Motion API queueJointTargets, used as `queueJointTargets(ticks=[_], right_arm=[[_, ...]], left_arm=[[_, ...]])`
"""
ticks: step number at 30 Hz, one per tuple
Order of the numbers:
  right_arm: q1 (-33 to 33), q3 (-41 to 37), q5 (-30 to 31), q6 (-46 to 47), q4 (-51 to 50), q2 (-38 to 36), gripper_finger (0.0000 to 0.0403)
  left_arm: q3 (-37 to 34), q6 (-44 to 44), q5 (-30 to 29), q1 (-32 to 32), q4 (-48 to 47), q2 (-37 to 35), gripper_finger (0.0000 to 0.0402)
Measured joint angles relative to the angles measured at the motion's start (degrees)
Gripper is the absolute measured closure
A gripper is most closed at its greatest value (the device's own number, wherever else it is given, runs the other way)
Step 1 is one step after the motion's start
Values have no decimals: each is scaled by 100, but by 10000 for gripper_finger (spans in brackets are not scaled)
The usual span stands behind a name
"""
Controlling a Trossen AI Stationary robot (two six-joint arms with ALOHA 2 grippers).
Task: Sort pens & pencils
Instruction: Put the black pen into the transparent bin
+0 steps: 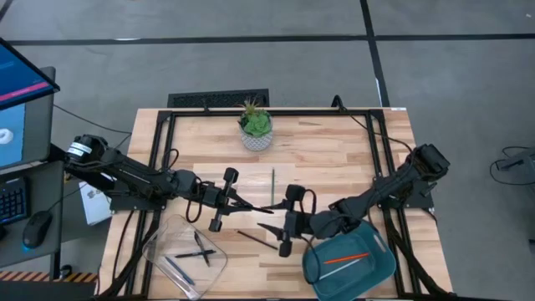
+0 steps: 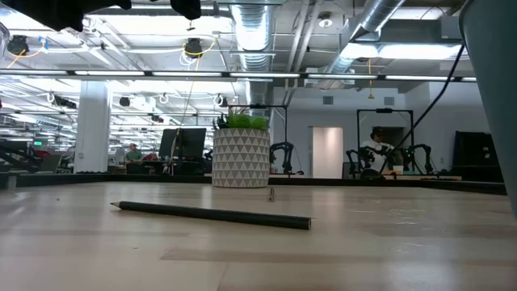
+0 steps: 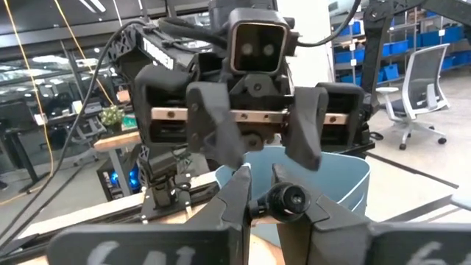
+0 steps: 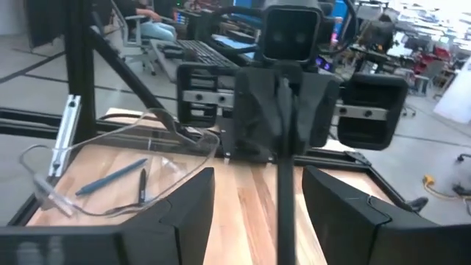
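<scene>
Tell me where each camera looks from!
High: above the table, looking down; both arms, left claw, right claw.
Low: tabletop height, looking across at a pencil; no claw shows.
Left wrist: on the left arm, facing the right claw; own fingers show.
Right wrist: on the right arm, facing the left claw; own fingers show.
Shared: plant pot in high and low.

1. Table (image 1: pixel 334 142), frame centre: pale planked wood, smooth, matt.
2. Clear tray (image 1: pixel 159 247), lower left: transparent glossy plastic.
3. Teal bin (image 1: pixel 322 267), lower right: opaque plastic, slight sheen.
4. Planter (image 2: pixel 241 158): white, faceted, matt.
</scene>
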Motion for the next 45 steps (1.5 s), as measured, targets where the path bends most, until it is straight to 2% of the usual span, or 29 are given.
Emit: queueJointTargets(ticks=[4,7,13,16,21,27,45], right_arm=[[131,0,241,-149,-24,0,173],[236,0,758,-235,-22,0,175],[476,2,2221,-397,251,-28,175],[599,0,2495,-709,386,-26,175],[738,2,2783,-725,396,-26,175],[930,2,3932,-731,369,-26,175],[985,2,4050,-756,295,-26,175]], left_arm=[[0,-33,2,0,-4,0,376],[0,-83,2,0,-18,-2,376],[0,-83,1,0,-48,-2,376],[0,-83,2,0,-48,-2,376],[0,-86,1,0,-47,-2,375],[0,-103,1,0,-113,-4,375],[0,-161,6,0,-143,-4,375]])
